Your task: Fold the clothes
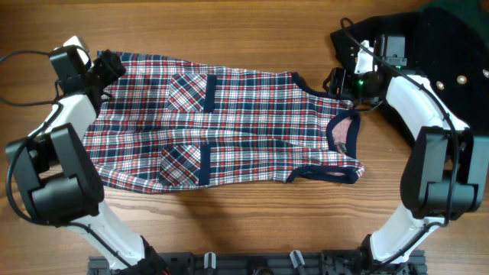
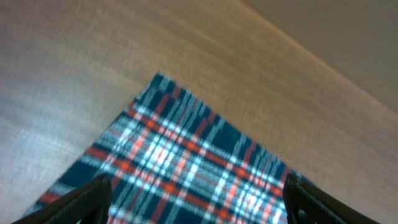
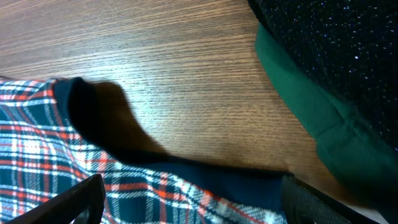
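1. My left fingers [image 2: 87, 200]: two dark tips at the lower corners of the left wrist view, set wide apart. My left gripper [image 2: 196, 202] is spread wide and grips nothing.
2. Plaid garment [image 2: 186, 165]: red, white and navy, sleeveless. One corner of its hem lies flat on the wooden table [image 1: 229, 30] directly under my left gripper. From overhead it lies spread across the middle of the table, hem toward my left arm, neck and armholes toward my right.
3. Two patch pockets [image 1: 191, 92], navy-edged, facing up, one on each half of the garment.
4. My right gripper [image 3: 193, 202]: tips likewise far apart and holding nothing, hovering over the navy trim [image 3: 106, 124] at the garment's shoulder. Whether the tips touch the cloth I cannot tell.
5. Black garment [image 3: 336, 37]: speckled, bunched at the table's far right corner, just beyond my right gripper and apart from the plaid.
6. Dark green fabric [image 3: 311, 118]: it shows along the black garment's near edge, resting on the wood.
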Robot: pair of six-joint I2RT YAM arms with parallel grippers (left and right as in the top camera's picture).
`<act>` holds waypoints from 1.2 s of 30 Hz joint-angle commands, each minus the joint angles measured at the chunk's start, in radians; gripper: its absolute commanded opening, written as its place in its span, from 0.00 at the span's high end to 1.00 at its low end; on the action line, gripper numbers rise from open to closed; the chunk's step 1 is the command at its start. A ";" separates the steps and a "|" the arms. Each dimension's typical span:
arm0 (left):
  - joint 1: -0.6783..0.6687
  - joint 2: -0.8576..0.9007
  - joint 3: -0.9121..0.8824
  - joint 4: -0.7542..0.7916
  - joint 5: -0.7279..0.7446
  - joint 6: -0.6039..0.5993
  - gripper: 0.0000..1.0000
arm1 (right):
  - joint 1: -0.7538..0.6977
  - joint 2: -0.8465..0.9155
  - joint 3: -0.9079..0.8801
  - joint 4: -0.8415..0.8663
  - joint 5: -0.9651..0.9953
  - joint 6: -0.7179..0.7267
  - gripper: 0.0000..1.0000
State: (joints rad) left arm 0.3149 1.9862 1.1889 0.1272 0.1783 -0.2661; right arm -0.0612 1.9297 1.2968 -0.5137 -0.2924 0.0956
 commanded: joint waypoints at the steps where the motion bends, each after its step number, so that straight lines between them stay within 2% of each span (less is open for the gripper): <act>1: -0.002 0.063 0.005 0.113 0.006 0.027 0.16 | 0.003 0.020 0.005 0.008 -0.023 -0.041 0.10; 3: -0.002 0.090 0.008 0.150 0.003 0.027 0.19 | 0.003 0.020 0.005 0.004 -0.023 -0.042 0.10; 5: -0.002 0.111 0.039 0.096 -0.013 0.024 0.22 | 0.006 0.020 0.006 0.000 -0.023 -0.040 0.10; 7: -0.003 0.135 0.147 -0.078 -0.015 0.055 0.23 | 0.027 0.019 0.019 -0.016 -0.010 -0.044 0.09; 9: -0.006 0.147 0.325 -0.323 -0.017 0.100 0.23 | 0.061 0.019 0.082 -0.083 0.058 -0.056 0.09; 11: -0.013 0.147 0.473 -0.476 -0.050 0.103 0.23 | 0.088 0.019 0.153 -0.137 0.092 -0.071 0.08; 13: -0.021 0.148 0.636 -0.610 -0.080 0.106 0.23 | 0.116 0.019 0.255 -0.183 0.114 -0.077 0.06; 15: -0.029 0.148 0.713 -0.660 -0.116 0.108 0.23 | 0.125 0.019 0.305 -0.196 0.113 -0.073 0.06; 22: -0.043 0.271 0.733 -0.603 -0.165 0.163 0.25 | 0.127 0.043 0.315 -0.258 0.121 -0.078 0.07; 31: -0.088 0.433 0.733 -0.412 -0.169 0.184 0.25 | 0.127 0.043 0.284 -0.317 0.121 -0.068 0.06; 36: -0.088 0.455 0.733 -0.462 -0.185 0.184 0.30 | 0.127 0.043 0.267 -0.327 0.121 -0.070 0.06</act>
State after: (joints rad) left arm 0.2203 2.4073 1.9179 -0.3099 0.0193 -0.1032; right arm 0.0666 1.9617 1.5761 -0.8333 -0.1818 0.0216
